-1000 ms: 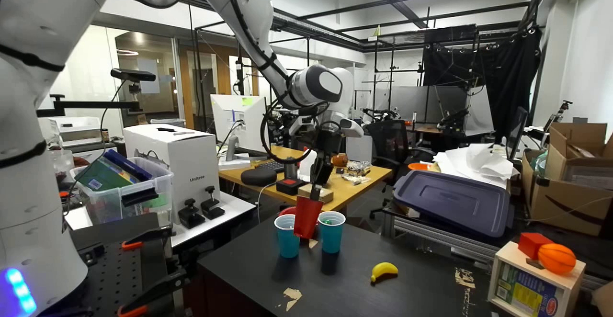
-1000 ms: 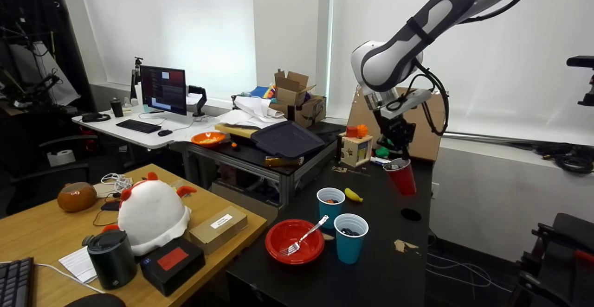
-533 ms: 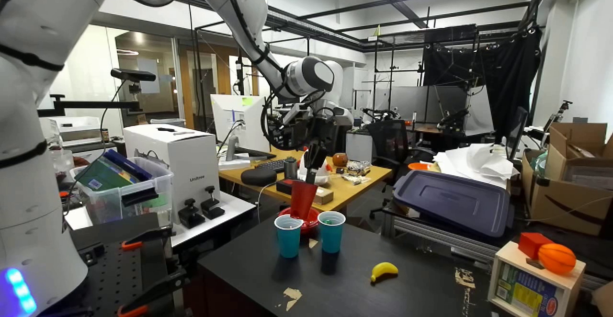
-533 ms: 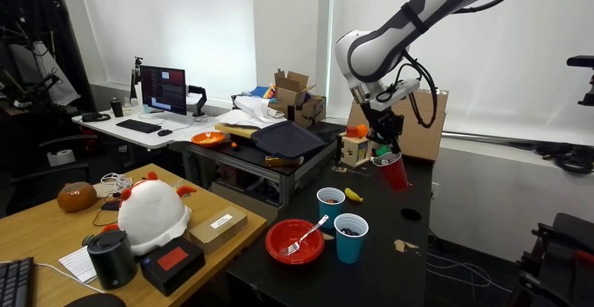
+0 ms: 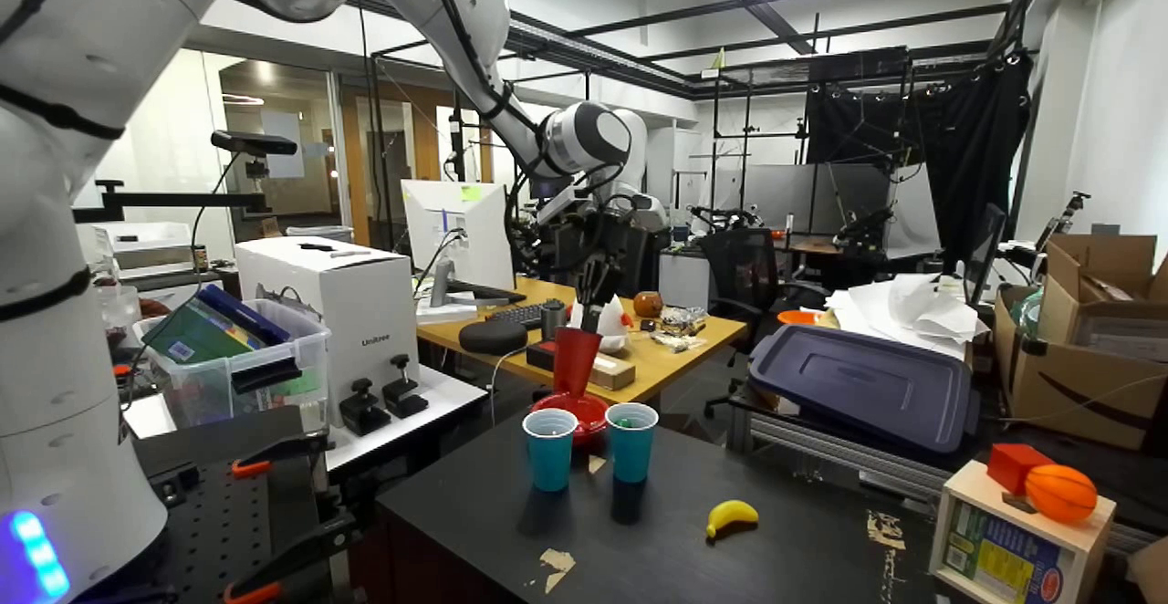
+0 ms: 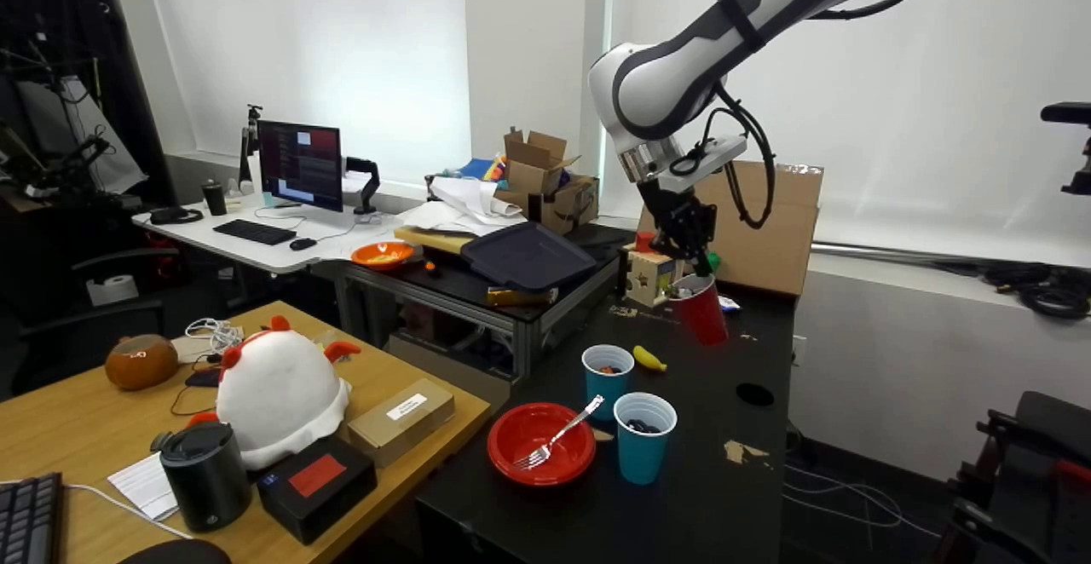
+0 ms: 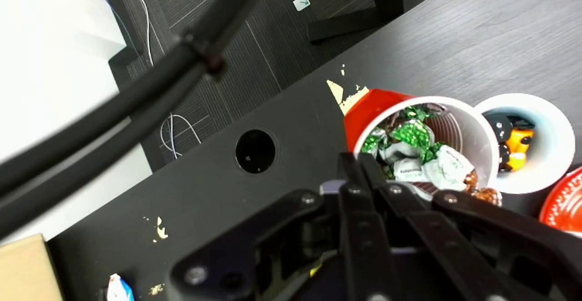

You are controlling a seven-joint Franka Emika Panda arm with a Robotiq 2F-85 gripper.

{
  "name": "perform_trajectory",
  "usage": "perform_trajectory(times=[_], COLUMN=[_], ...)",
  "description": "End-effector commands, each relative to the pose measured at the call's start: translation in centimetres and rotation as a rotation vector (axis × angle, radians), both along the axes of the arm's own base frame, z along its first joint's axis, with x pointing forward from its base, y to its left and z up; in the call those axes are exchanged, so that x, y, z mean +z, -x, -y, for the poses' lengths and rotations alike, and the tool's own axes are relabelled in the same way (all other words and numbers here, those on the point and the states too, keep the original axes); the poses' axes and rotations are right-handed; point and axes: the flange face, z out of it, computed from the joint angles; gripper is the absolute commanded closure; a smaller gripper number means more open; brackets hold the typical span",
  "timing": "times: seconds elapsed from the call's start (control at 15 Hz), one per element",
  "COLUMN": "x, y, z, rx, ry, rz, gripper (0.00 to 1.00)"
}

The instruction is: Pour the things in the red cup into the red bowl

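Note:
My gripper (image 7: 359,158) is shut on the near rim of the red cup (image 7: 366,112), one finger inside and one outside the wall. Wrapped sweets in green, white and bronze foil lie in the cup, a bronze one (image 7: 489,196) right at its lip. In an exterior view the cup (image 6: 704,319) hangs above the black table, its mouth tipped toward the red bowl (image 6: 522,428). That bowl holds a fork (image 6: 588,411). From another angle the cup (image 5: 575,362) overlaps the bowl (image 5: 598,408) in the picture; its lower end points down.
Two blue cups (image 6: 641,457) (image 5: 631,449) stand beside the bowl, with small things inside. A toy banana (image 5: 733,515) lies on the black table (image 5: 675,558). The wooden desk (image 6: 409,359) with a plush toy (image 6: 277,394) borders it. A wooden box (image 5: 1022,531) sits at the table's end.
The arm has carried the red cup left and slightly up in both exterior views. The cup stays in my grip, still tilted; bowl and blue cups have not moved.

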Motion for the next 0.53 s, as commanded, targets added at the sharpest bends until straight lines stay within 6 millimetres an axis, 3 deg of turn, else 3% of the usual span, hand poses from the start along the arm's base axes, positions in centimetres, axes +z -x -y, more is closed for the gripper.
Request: perform_trajectory(times=[0.0,0.27,0.47], x=[0.9,1.6,1.3], y=[-1.0,-0.8,-0.6], z=[-0.4,1.4,3.9], rx=[0.035,0.009,-0.041], ry=[-0.005,-0.026,-0.044], rz=[-0.009,0.050,0.123], gripper=[0.99,0.99,0.99])
